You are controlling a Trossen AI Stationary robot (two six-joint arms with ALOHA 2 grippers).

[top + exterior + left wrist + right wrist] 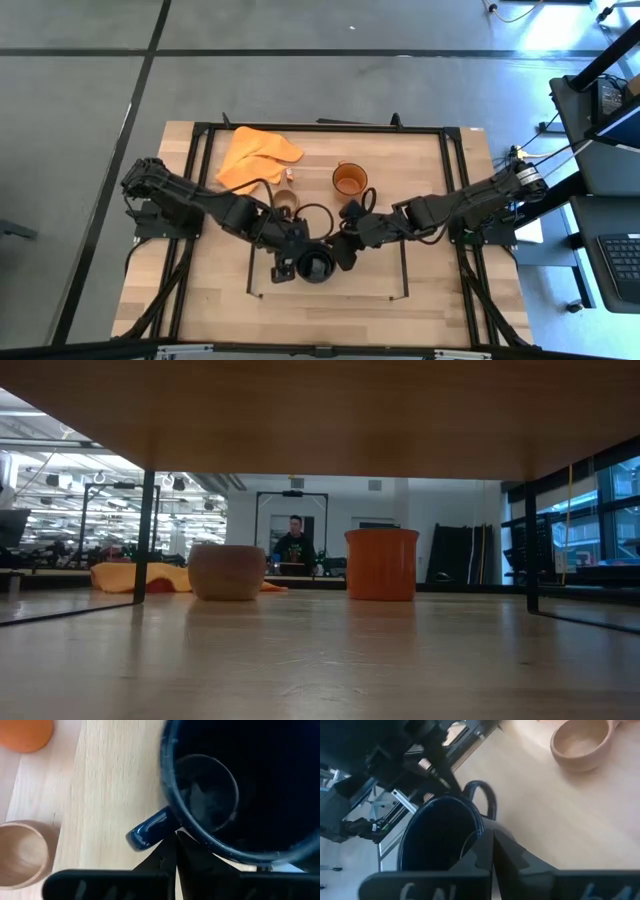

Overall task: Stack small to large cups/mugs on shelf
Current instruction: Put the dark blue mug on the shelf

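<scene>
The black mug (316,266) is inside the thin-framed shelf area (258,296), open side up, between my two grippers; it does not show in the low view. My left gripper (289,266) is shut at the mug's left side. My right gripper (345,250) is shut on the mug's rim. The tan wooden cup (285,200) and the orange mug (348,180) stand upright on the table farther back; both also show in the low view, the cup (227,571) left of the mug (381,563). My left gripper's shut fingertips (170,851) lie against the mug's outer wall just under the rim, beside the root of the handle (148,830). I cannot tell whether they pinch anything. My right gripper has the mug's rim (480,827) next to the handle (487,800). One finger (472,854) shows over the inside and the other over the table outside. It comes slanting from above and from the table's right. Whether the mug's bottom is on the wood is hidden.
An orange cloth (255,155) lies at the back left. The black metal outer frame (452,180) runs around the table top. Bare wood lies right of the mug inside the shelf area. A person stands far back in the room (294,540).
</scene>
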